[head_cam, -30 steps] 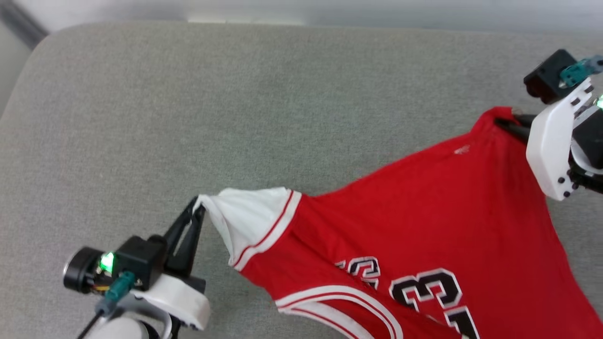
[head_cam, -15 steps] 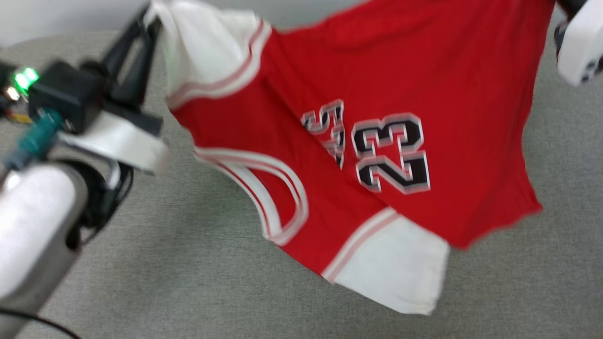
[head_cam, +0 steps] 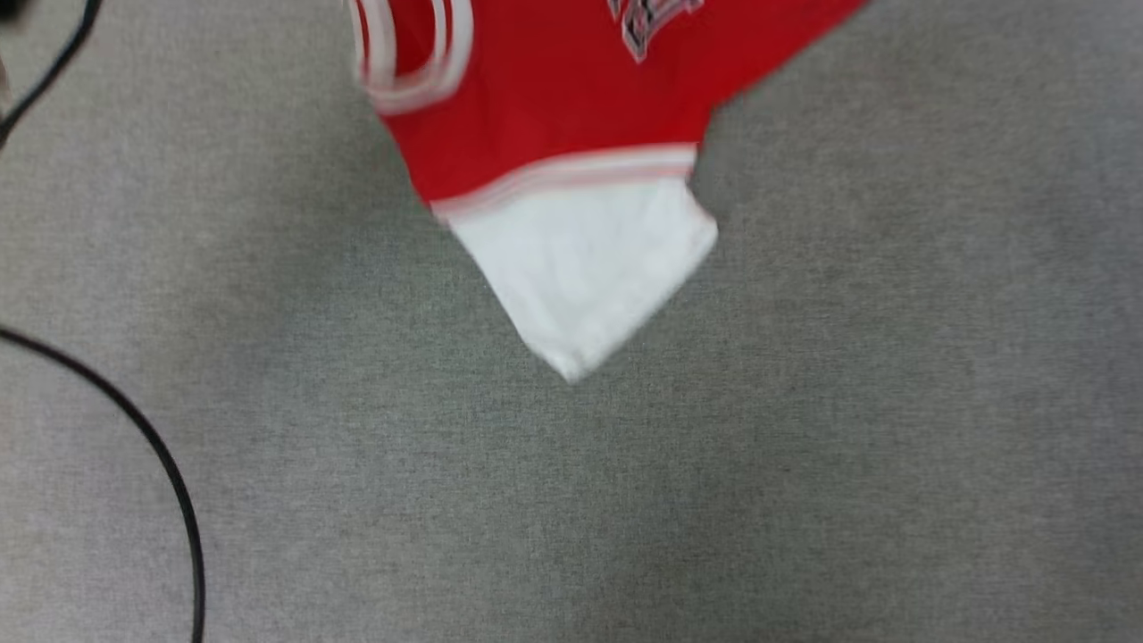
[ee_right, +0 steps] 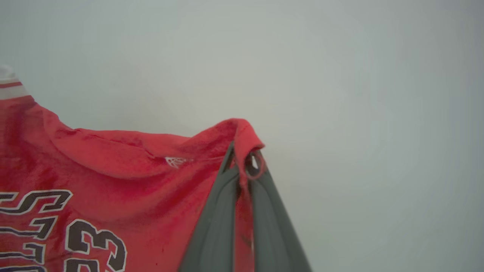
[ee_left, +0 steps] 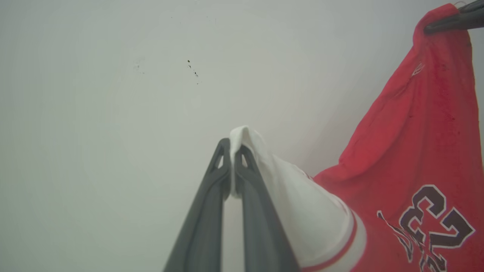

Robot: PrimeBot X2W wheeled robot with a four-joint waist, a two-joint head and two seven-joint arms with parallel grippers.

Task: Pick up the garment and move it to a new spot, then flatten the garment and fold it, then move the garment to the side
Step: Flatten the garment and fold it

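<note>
Cloth is pinched in both grippers. The left gripper (ee_left: 232, 151) has its two dark fingers (ee_left: 204, 211) pressed together on the tip of a white sleeve (ee_left: 302, 200), with a small fold of white poking out just past the fingertips. From there the sleeve widens down along the right-hand finger to its red-and-white trim. The garment (ee_left: 416, 151) spreads away to the right of these fingers, its red body rising to a corner clamped by the right gripper (ee_left: 435, 25), high up on that side.

In the right wrist view that gripper's own fingers are closed on the red corner, a loop of hem bulging around one tip. The cloth hangs to their left, the black-and-white "23" (ee_right: 94, 241) lower down.

The head view is blurred. There the other white sleeve (head_cam: 580, 268) hangs lowest against a grey fabric surface (head_cam: 848, 446); whether it touches cannot be told. A black cable (head_cam: 174, 487) curves at the left.
</note>
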